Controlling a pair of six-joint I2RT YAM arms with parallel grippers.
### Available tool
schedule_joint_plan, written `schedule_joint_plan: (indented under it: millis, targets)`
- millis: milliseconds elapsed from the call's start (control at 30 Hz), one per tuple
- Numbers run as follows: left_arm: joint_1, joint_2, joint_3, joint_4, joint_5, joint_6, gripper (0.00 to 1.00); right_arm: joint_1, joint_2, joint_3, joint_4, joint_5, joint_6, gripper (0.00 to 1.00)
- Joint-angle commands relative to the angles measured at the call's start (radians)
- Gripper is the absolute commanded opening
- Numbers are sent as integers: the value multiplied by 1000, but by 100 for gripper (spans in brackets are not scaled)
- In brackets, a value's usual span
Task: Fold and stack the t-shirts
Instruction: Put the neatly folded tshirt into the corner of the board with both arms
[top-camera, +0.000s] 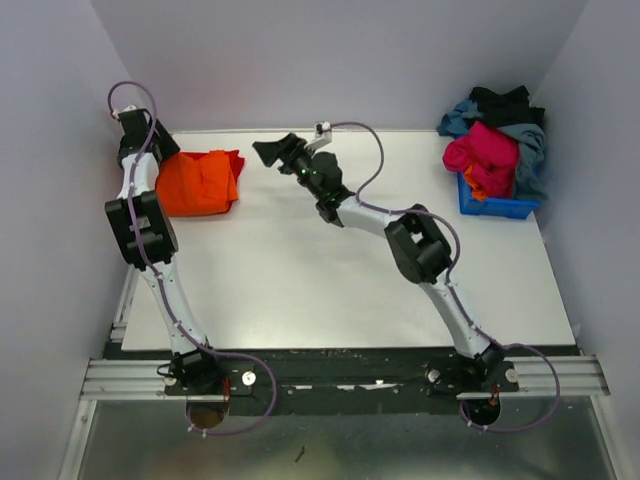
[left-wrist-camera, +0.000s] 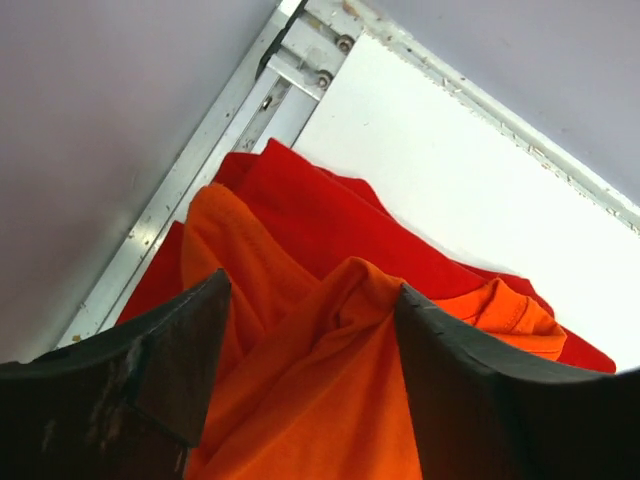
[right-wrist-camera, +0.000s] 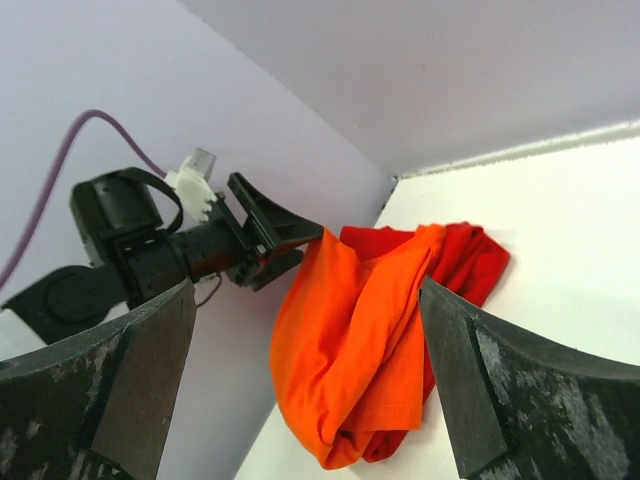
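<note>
Out from the arm bases stretches the white table (top-camera: 330, 290). Farther on, over the middle of its far half, hovers the right gripper (right-wrist-camera: 307, 290), jaws wide apart and holding nothing, facing the far-left corner. In that corner the orange t-shirt (top-camera: 195, 185) lies roughly folded on top of the red t-shirt (top-camera: 233, 163), whose edge shows past it on the right. The left gripper (left-wrist-camera: 312, 290) hangs right over them, jaws spread wide, with a raised ridge of orange cloth between the fingers (straddled, not pinched, as far as the wrist view shows). At the far right the blue bin (top-camera: 495, 207) holds an unfolded heap: a pink shirt (top-camera: 480, 150), a grey-blue one (top-camera: 530, 145), a black one (top-camera: 505, 100).

The risk, as I judge it: closing on that ridge would likely take only the top layer, and a lift would then pull the fold open. Reaching deeper could catch the red t-shirt too and drag both. The stack sits close to the metal rail (left-wrist-camera: 180, 190) at the table's left edge, so a sideways tug might spill it over.
</note>
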Motion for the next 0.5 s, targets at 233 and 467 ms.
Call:
schedule_joint_plan:
  millis: [233, 467]
  targets:
    - [-38, -177, 15, -198, -313, 53, 78, -89, -355, -367, -53, -166, -101, 100]
    - [-33, -223, -20, -395, -460, 42, 78, -107, -471, -459, -147, -218, -123, 95]
